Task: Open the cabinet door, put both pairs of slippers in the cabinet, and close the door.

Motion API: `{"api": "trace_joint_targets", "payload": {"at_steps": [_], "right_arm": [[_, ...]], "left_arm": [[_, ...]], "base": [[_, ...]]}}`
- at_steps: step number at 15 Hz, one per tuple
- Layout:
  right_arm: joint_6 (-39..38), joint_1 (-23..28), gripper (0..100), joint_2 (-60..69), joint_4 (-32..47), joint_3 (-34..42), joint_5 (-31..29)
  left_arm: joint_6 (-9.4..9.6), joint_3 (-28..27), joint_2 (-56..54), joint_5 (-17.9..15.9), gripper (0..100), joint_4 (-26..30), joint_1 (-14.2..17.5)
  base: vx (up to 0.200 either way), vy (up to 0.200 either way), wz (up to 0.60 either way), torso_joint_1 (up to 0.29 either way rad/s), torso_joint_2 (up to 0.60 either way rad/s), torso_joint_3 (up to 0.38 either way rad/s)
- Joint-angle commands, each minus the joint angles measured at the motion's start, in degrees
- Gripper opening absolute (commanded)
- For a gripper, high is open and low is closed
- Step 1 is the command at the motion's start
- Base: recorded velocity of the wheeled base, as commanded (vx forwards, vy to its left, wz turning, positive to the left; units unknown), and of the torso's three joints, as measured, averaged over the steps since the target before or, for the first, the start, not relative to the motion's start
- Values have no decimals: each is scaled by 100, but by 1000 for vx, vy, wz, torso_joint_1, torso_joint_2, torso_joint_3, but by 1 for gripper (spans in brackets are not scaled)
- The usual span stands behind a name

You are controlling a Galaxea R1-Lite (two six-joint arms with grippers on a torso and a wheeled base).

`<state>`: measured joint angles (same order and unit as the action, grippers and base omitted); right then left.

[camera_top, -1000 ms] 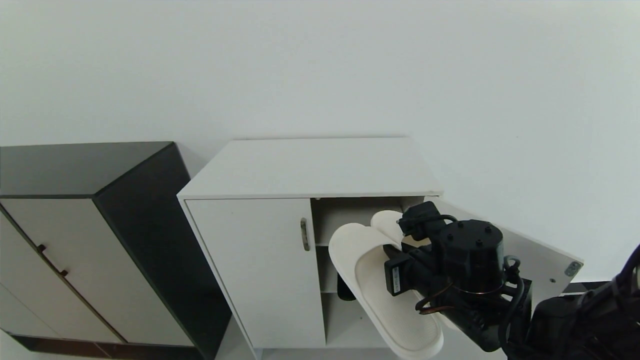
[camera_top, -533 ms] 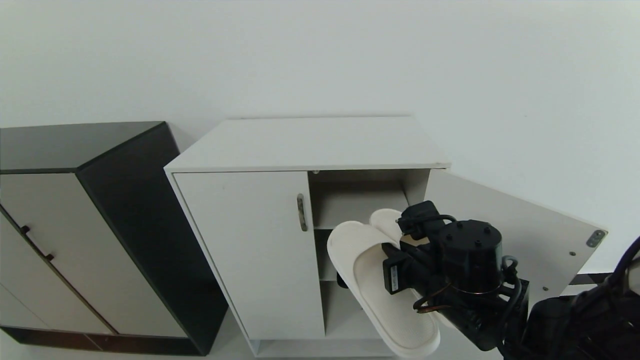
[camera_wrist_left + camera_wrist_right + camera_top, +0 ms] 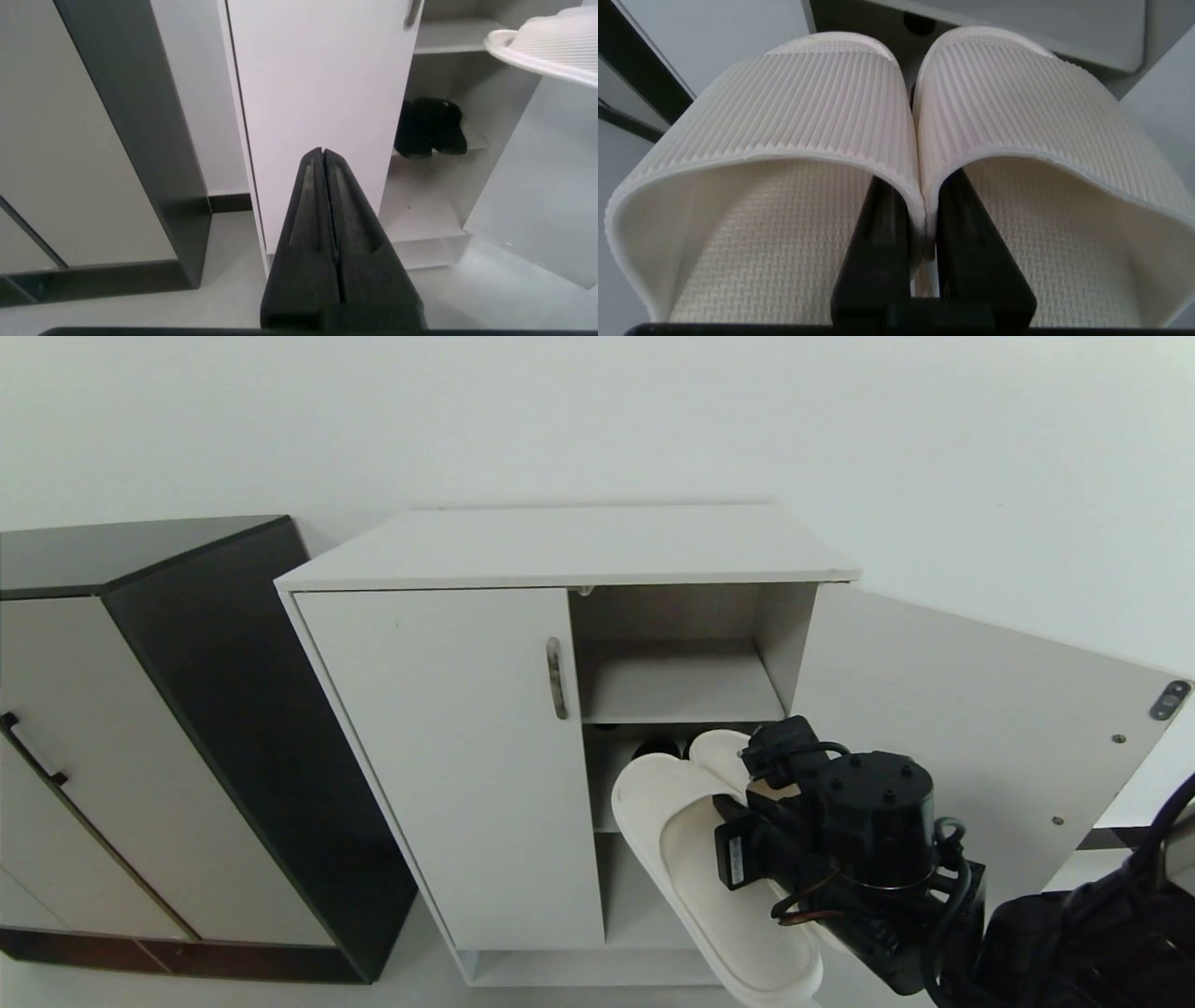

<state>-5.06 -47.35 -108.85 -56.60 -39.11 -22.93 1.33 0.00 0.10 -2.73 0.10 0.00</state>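
Slippers [image 3: 813, 112]: cream w/ ribbed straps, textured insoles, clamped in right hand [image 3: 924, 252].

Two white slippers [image 3: 719, 868], one pair. Two black slippers [image 3: 430, 128], one more pair. Two cabinets: one white cabinet [image 3: 579, 546], and one dark cabinet [image 3: 215, 709] at nine o'clock of it. Two doors on the white one: one shut door [image 3: 448, 756], one open door [image 3: 962, 709].

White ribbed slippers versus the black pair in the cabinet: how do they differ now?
The white ribbed slippers hang in the right tool before the open white cabinet; the black pair rests on its middle shelf. White ones tilt; black ones lie flat. Both pairs sit side by side.
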Motion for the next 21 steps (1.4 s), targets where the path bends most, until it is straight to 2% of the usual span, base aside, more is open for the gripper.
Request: {"api": "trace_joint_targets", "payload": {"at_steps": [1,10,17,21], "right_arm": [[-4,6,0,-22,0,0,-1],[-4,-2,0,-57,-62,26,-1],[172,-73,0,-66,-237,193,34],[374,-73,0,-180,-932,439,316]], "left_arm": [[-1,0,-1,1,0,-1,0],[-1,0,-1,1,0,-1,0],[-1,0,-1,1,0,-1,0],[-1,0,-1,1,0,-1,0]], "base": [[0,0,0,-119,466,334],[0,0,0,-64,427,362],[0,0,0,0,43,39],[0,0,0,0,0,0]]}}
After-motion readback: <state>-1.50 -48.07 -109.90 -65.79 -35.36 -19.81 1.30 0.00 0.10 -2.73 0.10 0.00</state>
